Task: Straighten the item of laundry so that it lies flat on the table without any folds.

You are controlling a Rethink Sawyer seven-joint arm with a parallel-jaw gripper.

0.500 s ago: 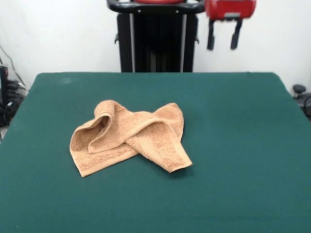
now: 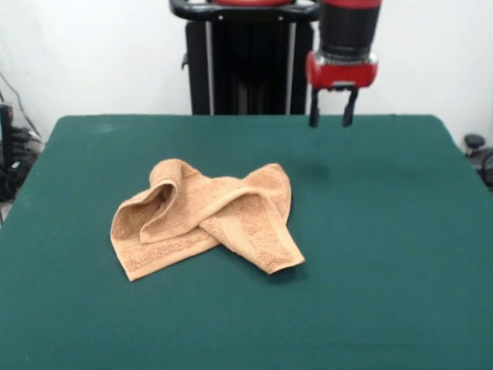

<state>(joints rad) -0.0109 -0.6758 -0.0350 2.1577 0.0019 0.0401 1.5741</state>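
Note:
The tan-orange towel [image 2: 204, 216] lies crumpled a little left of the middle of the dark green table [image 2: 385, 231]. Its left part is curled up into a loop, and a flap is folded over towards the front right corner. My gripper [image 2: 331, 118] hangs on the red and black arm above the far part of the table, to the right of and beyond the towel. Its two black fingers [image 2: 314, 112] point down with a gap between them. It is open, empty and apart from the towel.
The black pedestal [image 2: 246, 62] stands behind the table's far edge. Cables and dark gear [image 2: 11, 154] sit off the left edge, and a dark object [image 2: 477, 150] off the right edge.
The gripper has come down and a little to the left, from the top edge to just above the far part of the table. The towel has not moved.

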